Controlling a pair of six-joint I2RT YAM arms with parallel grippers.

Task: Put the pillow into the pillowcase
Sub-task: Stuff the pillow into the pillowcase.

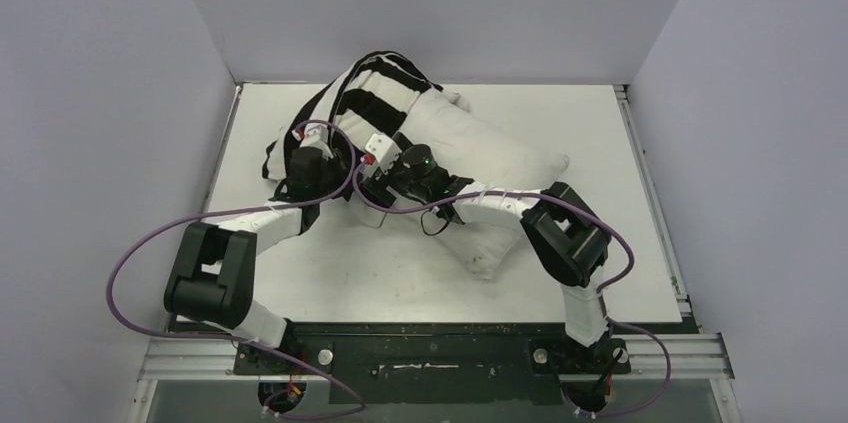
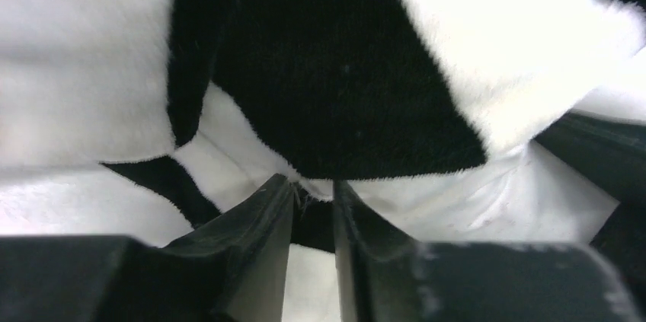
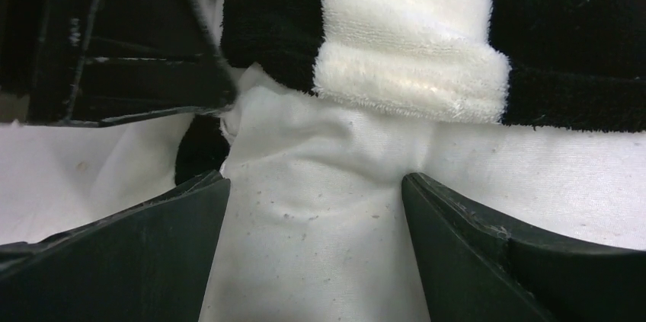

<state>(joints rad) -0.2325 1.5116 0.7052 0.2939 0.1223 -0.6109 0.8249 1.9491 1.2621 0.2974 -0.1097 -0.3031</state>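
- Pillowcase (image 1: 375,93) lies bunched at the far left of the table (image 1: 400,278), with its striped mouth over the far-left end of the pillow (image 1: 500,158). It is thin, plush and limp, so I judge it will fold and slip rather than hold itself open.
- Left gripper (image 2: 314,185) has its jaws close together and appears to pinch a fold at the striped edge. That is a sound place to hold, since the stitched border should give the firmest bite.
- Right gripper (image 3: 316,181) stands wide apart and grips nothing. Its fingers straddle bare pillow cloth just below the hem (image 3: 411,82).
- Pillow cloth runs from under the striped mouth towards the near right, most of it uncovered. It looks light, bulky and squashy, so a deep pinch of bunched cloth near the mouth should serve better than a corner.
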